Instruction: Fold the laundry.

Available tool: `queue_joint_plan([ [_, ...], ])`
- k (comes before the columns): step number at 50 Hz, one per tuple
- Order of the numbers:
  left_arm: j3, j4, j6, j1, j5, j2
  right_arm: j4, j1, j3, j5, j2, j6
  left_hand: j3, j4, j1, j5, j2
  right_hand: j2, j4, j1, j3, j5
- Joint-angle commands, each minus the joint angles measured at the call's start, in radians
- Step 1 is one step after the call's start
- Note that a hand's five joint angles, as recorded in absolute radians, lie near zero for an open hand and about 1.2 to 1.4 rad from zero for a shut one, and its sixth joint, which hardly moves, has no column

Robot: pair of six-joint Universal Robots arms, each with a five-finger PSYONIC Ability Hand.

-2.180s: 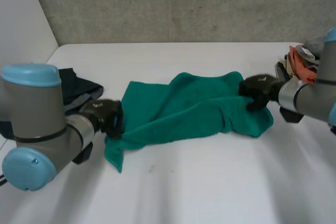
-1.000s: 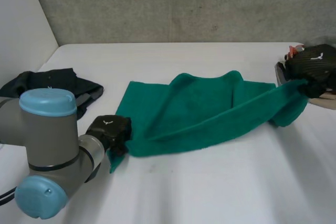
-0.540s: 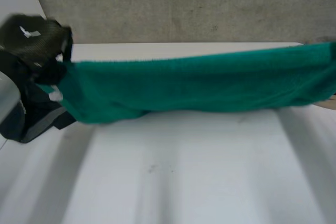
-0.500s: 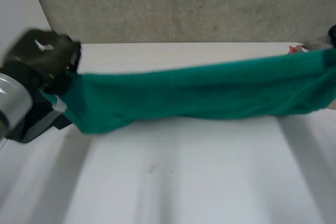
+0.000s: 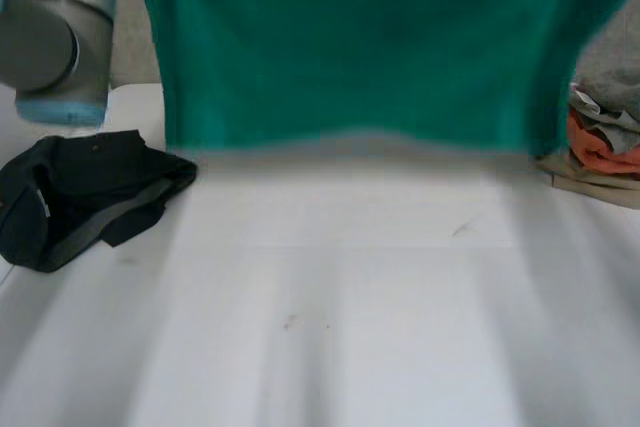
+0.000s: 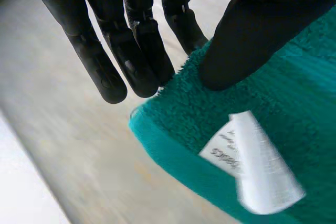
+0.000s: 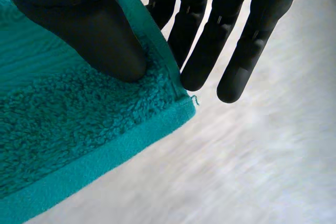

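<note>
A green towel point(image 5: 350, 47) hangs spread out above the far half of the white table point(image 5: 330, 297), its lower edge just off the surface. My left hand point(image 6: 131, 35) pinches one upper corner of the towel point(image 6: 247, 129) between thumb and straight fingers, near a white label point(image 6: 252, 166). My right hand point(image 7: 210, 30) pinches the other upper corner of the towel point(image 7: 79, 129) the same way. The grey left arm point(image 5: 55, 27) rises beside the towel's left edge.
A dark garment point(image 5: 80, 197) lies crumpled at the table's left edge. A pile of orange, grey and beige laundry point(image 5: 600, 137) sits at the right edge. A grey wall runs behind the table.
Both hands have lifted the towel off the table and pulled it wide; it went from a crumpled heap to a stretched band to a hanging sheet.
</note>
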Motion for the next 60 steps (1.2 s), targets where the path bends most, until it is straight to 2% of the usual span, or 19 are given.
queue_joint_plan([
  [1, -0.031, 0.090, -0.034, 0.003, -0.041, 0.011, -0.109, 0.000, 0.004, -0.002, 0.000, 0.044, 0.205, 0.196, 0.268, 0.224, 0.200, 0.224, 0.198, 0.266, 0.202, 0.199],
  [9, -0.270, 0.047, -0.034, 0.009, -0.032, 0.013, -0.045, 0.001, 0.128, -0.057, 0.035, 0.046, 0.205, 0.196, 0.268, 0.224, 0.200, 0.224, 0.198, 0.266, 0.202, 0.199],
  [15, -0.468, 0.050, -0.031, 0.001, -0.017, -0.003, 0.113, -0.006, 0.239, -0.149, 0.126, 0.041, 0.205, 0.196, 0.268, 0.224, 0.200, 0.224, 0.198, 0.266, 0.202, 0.199],
  [20, -0.571, 0.043, -0.021, -0.005, 0.021, -0.041, 0.234, -0.006, 0.288, -0.164, 0.213, 0.014, 0.205, 0.196, 0.268, 0.224, 0.200, 0.224, 0.198, 0.266, 0.202, 0.199],
  [24, -0.637, 0.020, 0.001, -0.011, 0.020, -0.059, 0.347, -0.009, 0.322, -0.161, 0.213, -0.034, 0.205, 0.196, 0.268, 0.224, 0.200, 0.224, 0.198, 0.266, 0.202, 0.199],
  [27, -0.732, -0.057, 0.076, -0.017, 0.012, -0.014, 0.456, -0.009, 0.366, -0.161, 0.199, -0.078, 0.205, 0.196, 0.268, 0.224, 0.200, 0.224, 0.198, 0.266, 0.202, 0.199],
  [29, -0.818, -0.150, 0.154, -0.014, 0.006, 0.096, 0.573, -0.011, 0.421, -0.161, 0.155, -0.126, 0.205, 0.196, 0.268, 0.224, 0.200, 0.224, 0.198, 0.266, 0.202, 0.199],
  [31, -0.875, -0.221, 0.202, -0.017, -0.008, 0.167, 0.648, -0.013, 0.467, -0.157, 0.091, -0.158, 0.205, 0.196, 0.268, 0.224, 0.200, 0.224, 0.198, 0.266, 0.202, 0.199],
  [32, -0.905, -0.258, 0.222, -0.017, -0.017, 0.204, 0.720, -0.016, 0.521, -0.152, 0.010, -0.196, 0.205, 0.196, 0.268, 0.224, 0.200, 0.224, 0.198, 0.266, 0.202, 0.199],
  [33, -0.966, -0.337, 0.254, -0.019, -0.043, 0.276, 0.753, -0.022, 0.552, -0.149, -0.030, -0.219, 0.205, 0.196, 0.268, 0.224, 0.200, 0.224, 0.198, 0.266, 0.202, 0.199],
  [35, -1.025, -0.425, 0.275, -0.023, -0.072, 0.351, 0.812, -0.048, 0.617, -0.148, -0.098, -0.276, 0.205, 0.196, 0.268, 0.224, 0.200, 0.224, 0.198, 0.266, 0.202, 0.199],
  [38, -1.113, -0.595, 0.287, -0.042, -0.106, 0.483, 0.905, -0.127, 0.743, -0.148, -0.227, -0.440, 0.205, 0.196, 0.268, 0.224, 0.200, 0.224, 0.198, 0.266, 0.202, 0.199],
  [39, -1.136, -0.662, 0.284, -0.051, -0.103, 0.528, 0.937, -0.164, 0.801, -0.151, -0.279, -0.545, 0.205, 0.196, 0.268, 0.224, 0.200, 0.224, 0.198, 0.266, 0.202, 0.199],
  [42, -1.139, -0.727, 0.284, -0.054, -0.088, 0.534, 0.948, -0.189, 0.834, -0.157, -0.314, -0.632, 0.205, 0.196, 0.268, 0.224, 0.200, 0.224, 0.198, 0.266, 0.202, 0.199],
  [48, -1.024, -0.648, 0.279, -0.051, -0.062, 0.421, 0.861, -0.189, 0.776, -0.160, -0.267, -0.510, 0.205, 0.196, 0.268, 0.224, 0.200, 0.224, 0.198, 0.266, 0.202, 0.199],
  [52, -0.905, -0.478, 0.275, -0.051, -0.063, 0.298, 0.710, -0.126, 0.669, -0.157, -0.135, -0.388, 0.205, 0.196, 0.268, 0.224, 0.200, 0.224, 0.198, 0.266, 0.202, 0.199],
  [56, -0.799, -0.346, 0.276, -0.062, -0.065, 0.177, 0.585, -0.057, 0.569, -0.146, -0.036, -0.342, 0.205, 0.196, 0.268, 0.224, 0.200, 0.224, 0.198, 0.266, 0.202, 0.199],
  [60, -0.655, -0.280, 0.282, -0.066, -0.072, 0.032, 0.475, -0.039, 0.459, -0.109, 0.078, -0.336, 0.205, 0.196, 0.268, 0.224, 0.200, 0.224, 0.198, 0.266, 0.202, 0.199],
])
